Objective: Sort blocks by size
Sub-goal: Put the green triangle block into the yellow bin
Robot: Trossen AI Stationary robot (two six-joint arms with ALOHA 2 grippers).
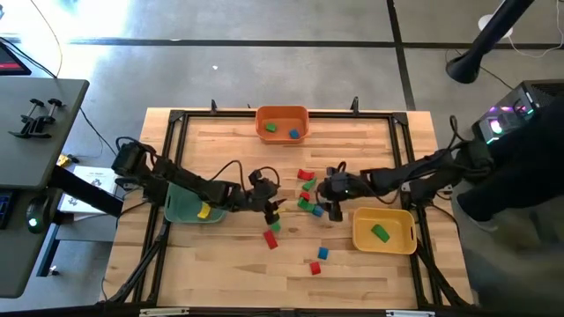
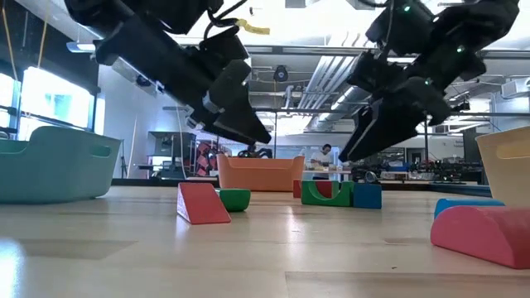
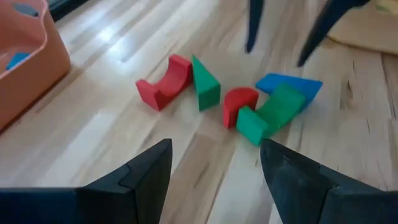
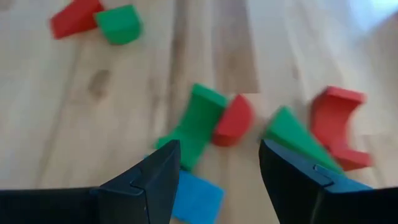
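I'm holding my left gripper (image 1: 271, 204) and right gripper (image 1: 333, 199) over the table (image 1: 220, 264) mid-area, facing each other across the central cluster of blocks (image 1: 306, 192). Both are part open w/ nothing between the fingers.

In the left wrist view the cluster is lying just ahead of my fingers (image 3: 140, 177): red arch block (image 3: 165, 84) on its side, hollow facing up, w/ a green wedge (image 3: 205, 83) touching it, thin edge pointing away from me. Next to them a red half-round (image 3: 238, 102), a green bridge piece (image 3: 270, 113) w/ long axis running diagonally, & a blue wedge (image 3: 289, 84) behind it.

Right wrist view is showing the same group from the opposite side; green bridge (image 4: 196, 124) long axis is running roughly toward my gripper.

Just in front of the table's middle a red block (image 1: 270, 239) and green block (image 1: 274, 227) are sitting together; a blue (image 1: 322, 254) & red (image 1: 315, 268) pair is lying further front. Orange bin (image 1: 282, 113), yellow bin (image 1: 388, 246) & green bin (image 1: 181, 207) are each holding blocks.
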